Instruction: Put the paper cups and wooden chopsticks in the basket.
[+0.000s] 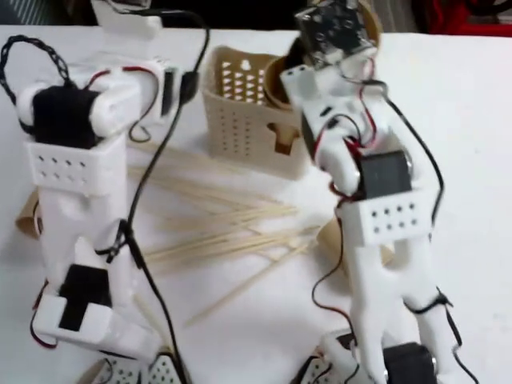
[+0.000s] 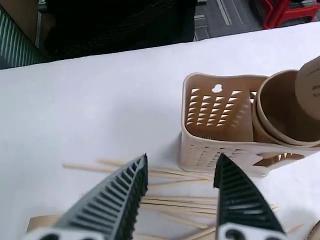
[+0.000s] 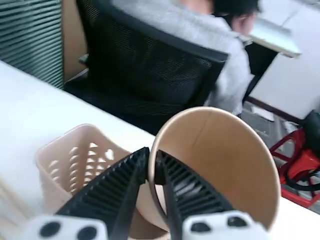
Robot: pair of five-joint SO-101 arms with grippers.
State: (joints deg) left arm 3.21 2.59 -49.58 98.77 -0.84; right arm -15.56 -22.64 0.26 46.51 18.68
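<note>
Just beneath your right pincer [image 3: 151,160], clamped on the rim of a paper cup [image 3: 225,160], sat the basket [image 3: 75,160]; next you'd likely lower and release. Your left pincer [image 2: 180,165] hung open, empty.

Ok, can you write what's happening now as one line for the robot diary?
right pincer: shut on paper cup at basket | left pincer: open above chopsticks | chopsticks: loose on table
</note>
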